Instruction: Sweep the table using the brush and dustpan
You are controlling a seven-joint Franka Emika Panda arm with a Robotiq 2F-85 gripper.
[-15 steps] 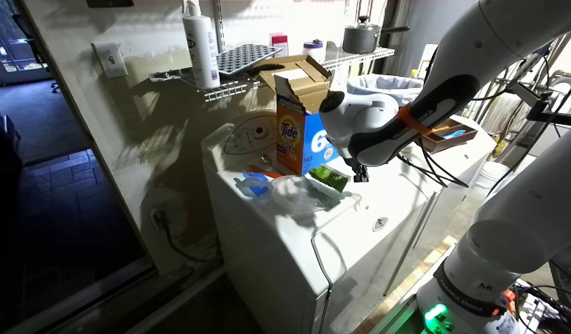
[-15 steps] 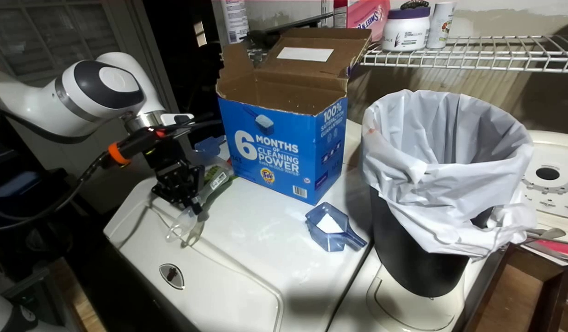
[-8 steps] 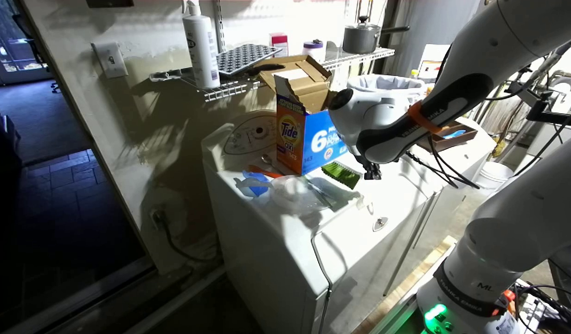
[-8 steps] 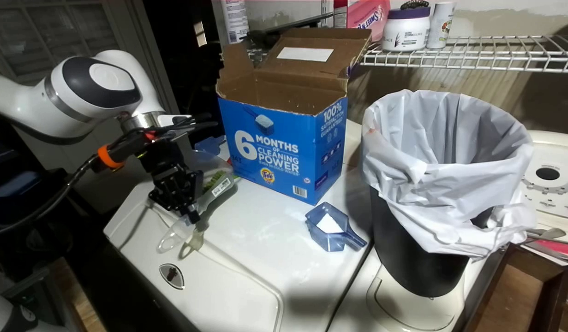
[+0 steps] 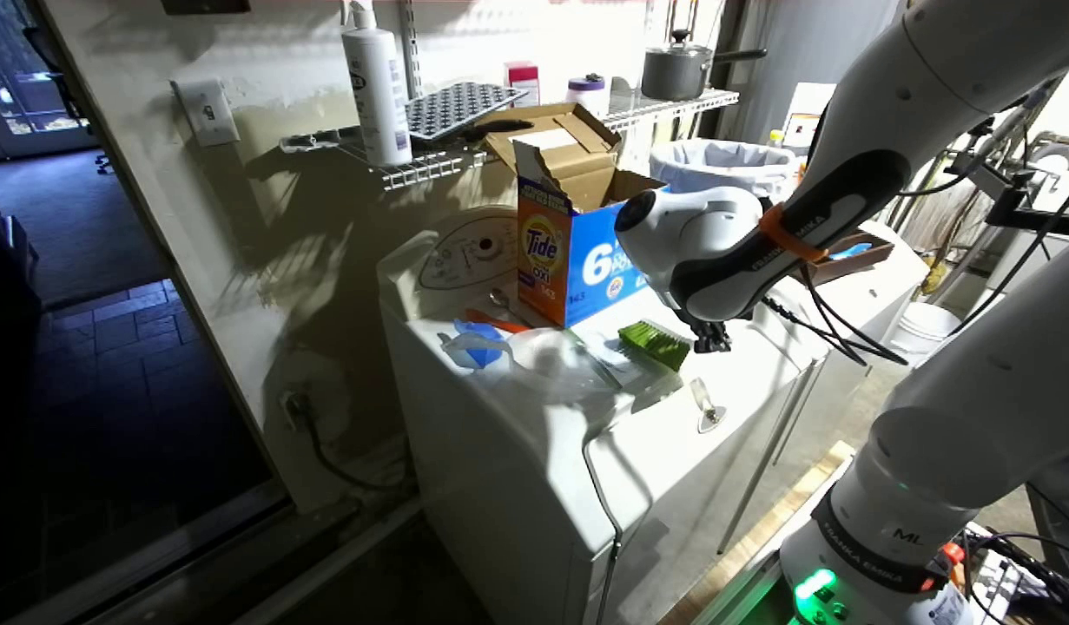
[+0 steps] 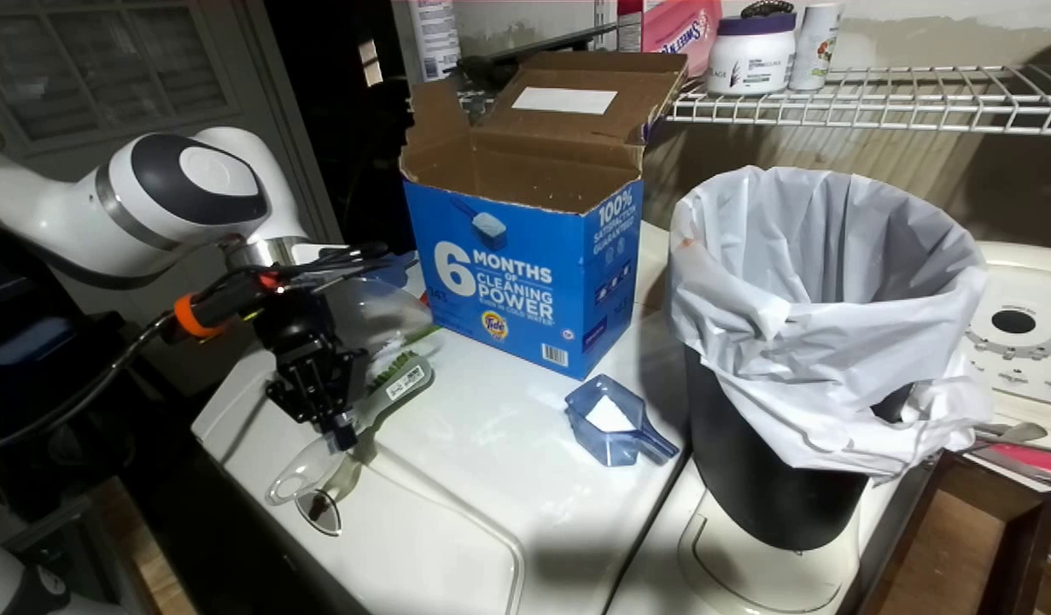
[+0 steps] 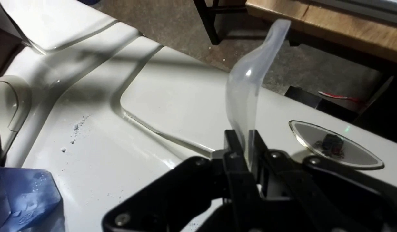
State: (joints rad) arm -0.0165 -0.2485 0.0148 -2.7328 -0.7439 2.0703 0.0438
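Observation:
My gripper (image 5: 712, 343) is shut on the clear handle of the brush, seen also in an exterior view (image 6: 341, 436) and the wrist view (image 7: 245, 137). The brush (image 5: 655, 345) has green bristles that face the dustpan; its labelled head (image 6: 410, 380) is low over the table, and I cannot tell whether it touches. The handle (image 7: 246, 83) sticks out beyond the fingertips. The clear dustpan (image 5: 547, 360) lies on the white table (image 6: 482, 444), left of the brush; it is partly hidden behind the gripper in an exterior view (image 6: 376, 307). Powder specks (image 7: 76, 127) lie on the table.
A Tide cardboard box (image 6: 525, 265) stands open behind the brush. A blue scoop (image 6: 606, 418) with white powder lies in front of it. A lined trash bin (image 6: 798, 367) and a wooden tray (image 6: 952, 530) stand farther along. An orange-handled tool (image 5: 498, 321) and spoon lie behind the dustpan.
My gripper has carried the brush away from the dustpan and toward the table's front edge, and now sits slightly lower. The dustpan, box and scoop show no clear movement.

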